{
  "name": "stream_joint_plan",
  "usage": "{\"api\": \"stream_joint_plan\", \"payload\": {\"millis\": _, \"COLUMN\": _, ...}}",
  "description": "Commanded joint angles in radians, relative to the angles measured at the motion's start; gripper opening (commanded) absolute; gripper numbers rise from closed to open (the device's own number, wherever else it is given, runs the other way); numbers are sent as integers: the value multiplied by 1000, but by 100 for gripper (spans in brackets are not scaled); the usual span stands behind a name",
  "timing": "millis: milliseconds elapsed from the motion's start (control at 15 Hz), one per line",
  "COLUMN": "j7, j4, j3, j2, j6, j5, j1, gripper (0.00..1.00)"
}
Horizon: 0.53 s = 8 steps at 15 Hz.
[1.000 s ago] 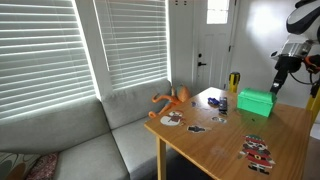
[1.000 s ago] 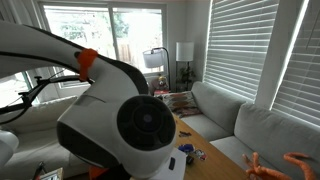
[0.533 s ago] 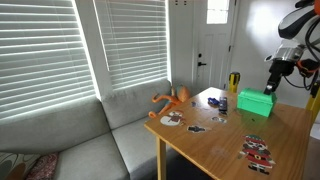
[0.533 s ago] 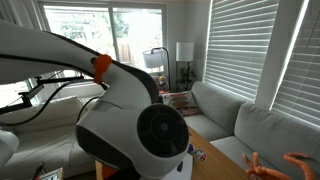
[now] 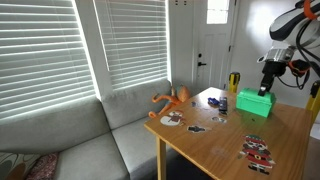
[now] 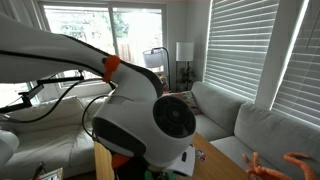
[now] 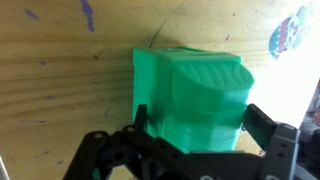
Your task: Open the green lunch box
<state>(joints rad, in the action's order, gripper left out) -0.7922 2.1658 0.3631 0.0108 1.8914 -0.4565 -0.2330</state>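
The green lunch box (image 5: 254, 103) sits with its lid closed on the wooden table (image 5: 215, 140), towards the far side. In the wrist view the green lunch box (image 7: 195, 95) fills the centre, with its ribbed lid facing the camera. My gripper (image 5: 266, 85) hangs just above the box's far end. In the wrist view the gripper (image 7: 200, 128) is open, with one black finger on each side of the box. In an exterior view my arm (image 6: 140, 120) blocks the table, so the box is hidden there.
A yellow-and-black upright object (image 5: 234, 82) stands just behind the box. A small blue item (image 5: 218, 103), an orange toy (image 5: 172, 99) and flat printed cards (image 5: 257, 151) lie on the table. A grey couch (image 5: 90, 150) runs along the window wall.
My gripper has moved left and down from beside the box to just over it. The box has not moved.
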Motion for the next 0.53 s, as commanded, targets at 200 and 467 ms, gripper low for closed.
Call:
{"api": "stream_joint_plan", "payload": {"millis": 200, "j7": 76, "j4": -45, "j3": -39, "j2": -15, "j6": 2, "j5": 75, "j1": -15, "gripper": 60}}
{"api": "stream_joint_plan", "payload": {"millis": 467, "j7": 125, "j4": -55, "j3": -61, "j2": -1, "j6": 6, "j5": 154, "j1": -7, "gripper": 56}}
